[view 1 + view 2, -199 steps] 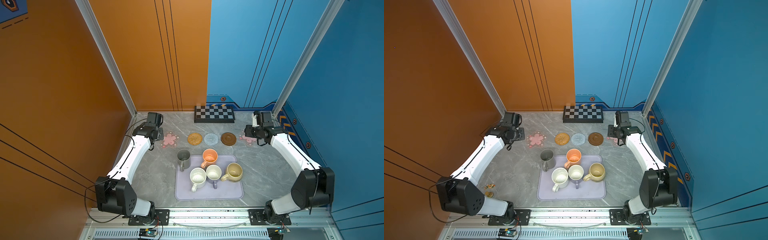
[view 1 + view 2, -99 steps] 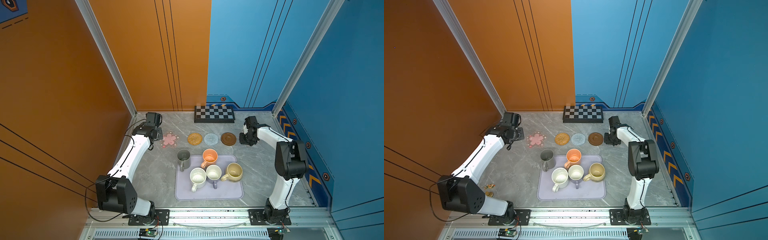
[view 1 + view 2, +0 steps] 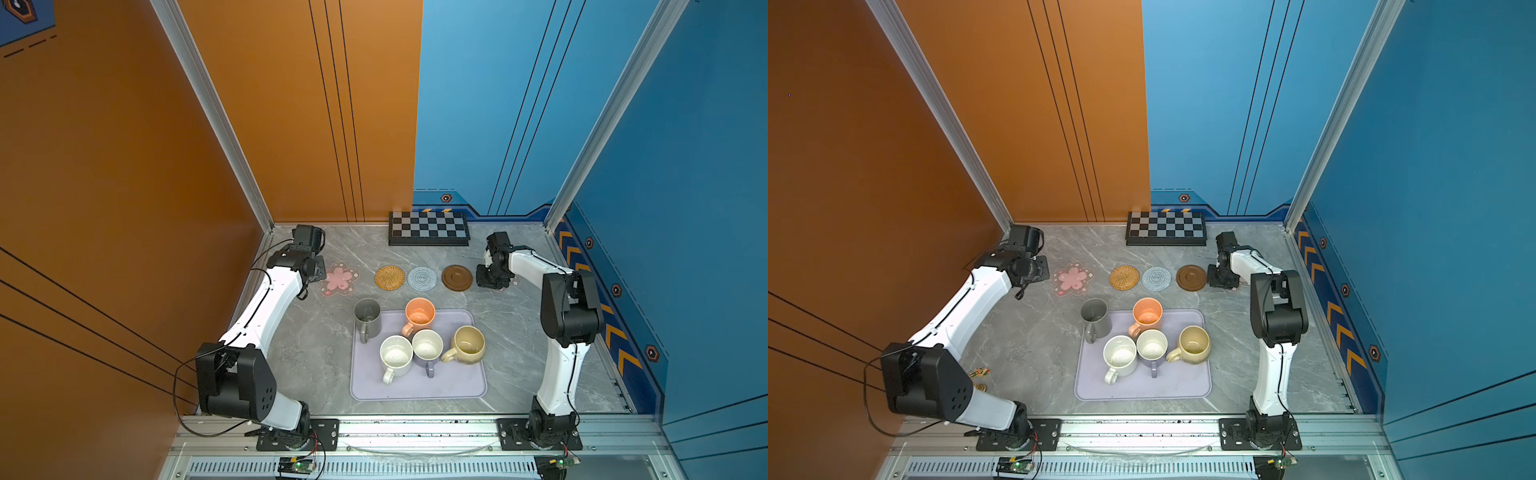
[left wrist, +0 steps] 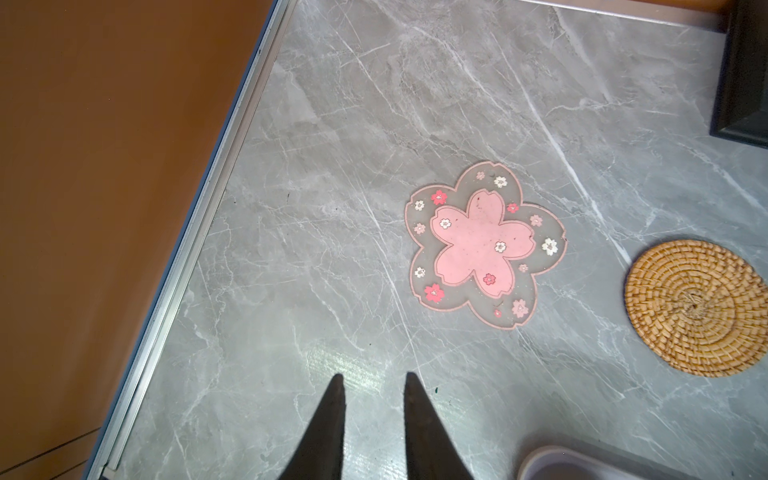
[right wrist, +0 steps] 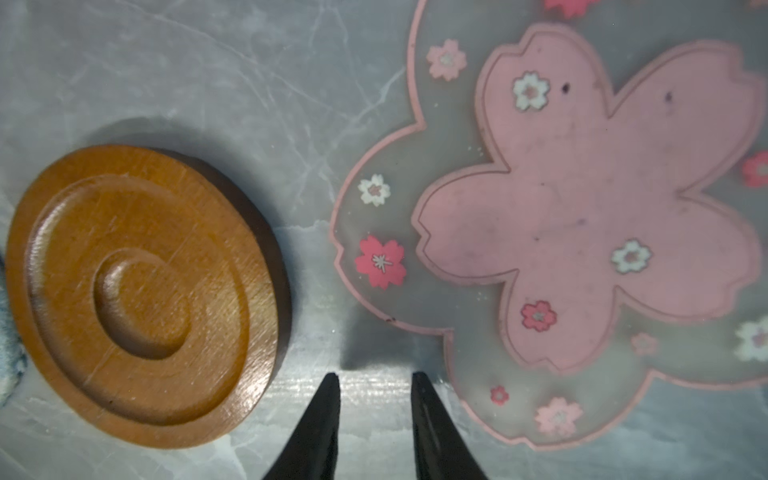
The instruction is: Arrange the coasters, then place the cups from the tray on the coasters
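Though the coasters (image 3: 422, 278) line the tabletop's (image 3: 316, 353) far edge, no cups (image 3: 419, 313) stand on them, and left pincer (image 4: 373, 376) and right pincer (image 5: 374, 375) hang released

Black-and-white checkerboard (image 3: 429, 227) at rear, grey marble tabletop (image 3: 316, 353)

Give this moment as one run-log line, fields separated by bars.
left gripper: open, empty, near flower coaster | right gripper: open, empty, between wooden coaster and second flower coaster | mugs: none on coasters

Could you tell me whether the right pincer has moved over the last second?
Yes: the right pincer has shifted left in both top views, closer to the brown coaster.
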{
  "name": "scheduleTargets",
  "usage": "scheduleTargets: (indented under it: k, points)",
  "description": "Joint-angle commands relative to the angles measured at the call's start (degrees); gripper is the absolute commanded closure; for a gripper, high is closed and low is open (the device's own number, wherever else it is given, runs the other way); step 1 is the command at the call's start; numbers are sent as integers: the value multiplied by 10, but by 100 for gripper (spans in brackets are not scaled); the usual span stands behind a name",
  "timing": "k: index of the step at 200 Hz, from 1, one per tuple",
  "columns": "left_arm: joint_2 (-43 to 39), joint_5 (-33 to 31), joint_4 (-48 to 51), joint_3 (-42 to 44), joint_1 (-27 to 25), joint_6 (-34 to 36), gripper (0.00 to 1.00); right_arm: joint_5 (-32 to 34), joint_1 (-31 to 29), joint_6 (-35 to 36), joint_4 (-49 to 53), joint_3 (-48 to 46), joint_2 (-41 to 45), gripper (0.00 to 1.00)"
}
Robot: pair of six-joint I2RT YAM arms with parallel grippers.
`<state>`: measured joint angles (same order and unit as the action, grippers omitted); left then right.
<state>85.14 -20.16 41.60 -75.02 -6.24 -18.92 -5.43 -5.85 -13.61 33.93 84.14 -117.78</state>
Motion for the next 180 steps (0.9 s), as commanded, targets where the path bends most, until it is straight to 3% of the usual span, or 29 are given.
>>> scheduleTargets:
  k: [1,136,180]
  points:
    - [6,-2,9,4,5,-6,74,-5,7,-12,7,15,-27,67]
    - [-15,1,9,18,5,-16,74,-30,13,-40,-10,34,-48,67]
    - [-15,12,9,18,3,-22,74,-104,12,-63,-10,23,6,67]
